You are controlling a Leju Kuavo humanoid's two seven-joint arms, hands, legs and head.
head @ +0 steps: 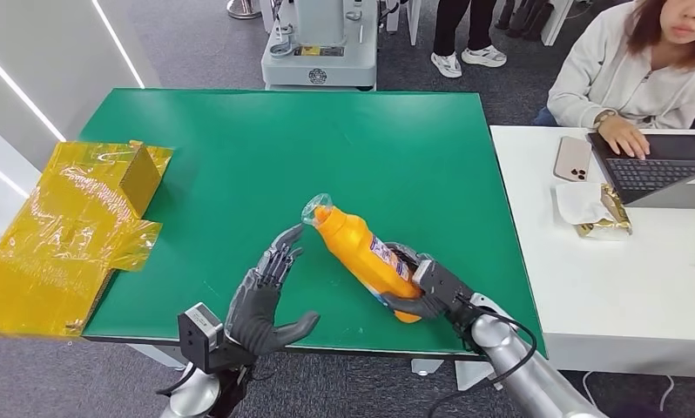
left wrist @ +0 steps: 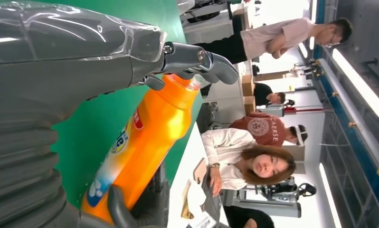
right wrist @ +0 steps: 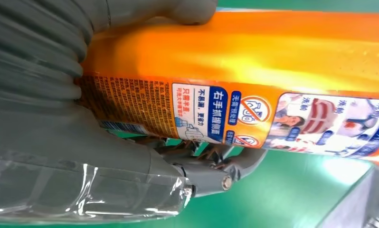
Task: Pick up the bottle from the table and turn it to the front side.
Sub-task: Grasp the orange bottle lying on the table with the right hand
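A: Quick one. Orange bottle [head: 364, 254] is off the green bench [head: 239, 139], tilted, cap end up and away from the robot, base end low in the right hand [head: 421, 287].

B: Grip?

A: Right hand's fingers [right wrist: 211, 176] wrap the lower body, thumb on the other side. In the right wrist view the printed label sits right where the hand clamps it. Looks like the back label with small print, so I'd judge the turn isn't finished.

B: Left hand?

A: Left hand [head: 266, 296] is spread, holding nothing, just beside the bottle's neck. Left wrist view has its fingertips [left wrist: 211, 64] near the cap end; touching or not, can't tell.

B: Risks?

A: Main one: held only at the base, bottle leaning out long. If the right hand twists fast, the smooth plastic could slip in the grip and drop to the bench. Cap is clear hard plastic, slippery if the left hand takes it there.

B: Anything else?

A: Bad handover: the left closing off-centre on the neck could lever the bottle out of the right hand. Also a yellow box [head: 65, 226] at the bench's left edge, well apart, low risk. Person at a laptop [head: 657, 170] on the white bench [head: 605, 287] to the right, not in reach.
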